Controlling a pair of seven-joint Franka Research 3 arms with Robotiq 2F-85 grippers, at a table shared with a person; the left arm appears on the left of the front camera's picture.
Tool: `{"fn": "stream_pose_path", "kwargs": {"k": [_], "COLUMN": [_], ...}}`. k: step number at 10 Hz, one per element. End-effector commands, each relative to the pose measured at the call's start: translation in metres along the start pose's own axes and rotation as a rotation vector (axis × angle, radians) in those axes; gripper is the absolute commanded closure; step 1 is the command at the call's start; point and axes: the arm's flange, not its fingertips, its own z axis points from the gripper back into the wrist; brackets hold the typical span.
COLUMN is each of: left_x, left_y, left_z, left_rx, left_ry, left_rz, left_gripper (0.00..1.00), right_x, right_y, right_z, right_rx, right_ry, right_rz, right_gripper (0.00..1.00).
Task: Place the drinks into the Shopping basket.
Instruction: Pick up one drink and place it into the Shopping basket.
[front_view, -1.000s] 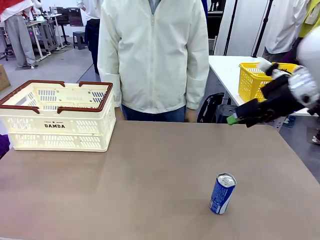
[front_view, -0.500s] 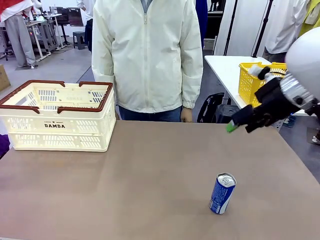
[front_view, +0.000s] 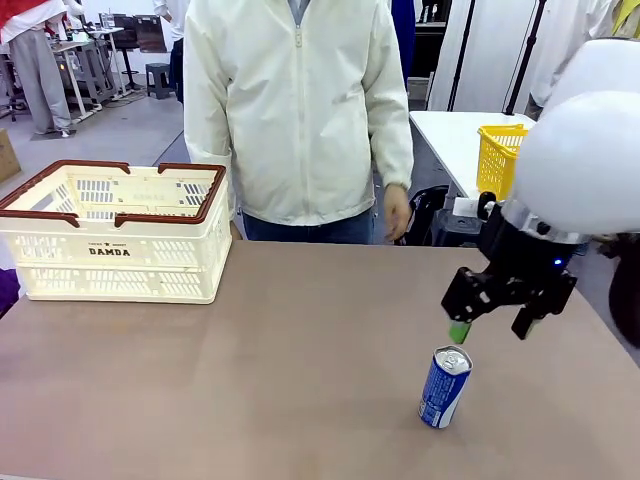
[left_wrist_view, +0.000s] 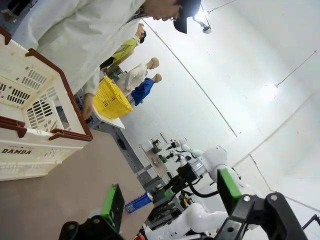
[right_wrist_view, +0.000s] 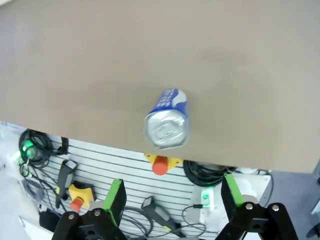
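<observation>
The right pincer (front_view: 490, 328) hangs just above the blue can (front_view: 445, 387) and a little behind it. Its two fingers are spread wide apart, it holds nothing, and it does not touch the can. From the right wrist camera the can stands up on the brown table (right_wrist_view: 100, 60), near the table's edge, with its silver top showing. The left pincer (left_wrist_view: 170, 197) is spread wide too and holds nothing. The big white basket (front_view: 110, 270) with the dark red rim sits on the far left part of the table, well apart from the can. A person (front_view: 300, 110) in a pale jacket stands at the far side of the table
</observation>
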Motion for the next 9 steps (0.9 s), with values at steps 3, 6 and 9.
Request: {"fn": "stream_pose_path", "kwargs": {"k": [3,6,9], "left_x": [0.002,0.002,0.002], "left_y": [-0.005,-0.005,-0.005], "left_z": [0.000,0.000,0.000], "left_rx": [-0.018,-0.018,-0.018], "left_ry": [-0.013,-0.013,-0.013], "left_rz": [0.013,0.013,0.013], "left_gripper": [0.00,0.00,0.00], "right_x": [-0.006,0.000,0.020], "right_y": [0.017,0.032,0.017], "right_z": [0.002,-0.032,-0.077], "right_rx": [-0.008,-0.115,-0.056], "right_ry": [-0.043,0.133,0.225], "right_rz": [-0.018,-0.049,-0.047], "right_gripper": [0.00,0.00,0.00]}}
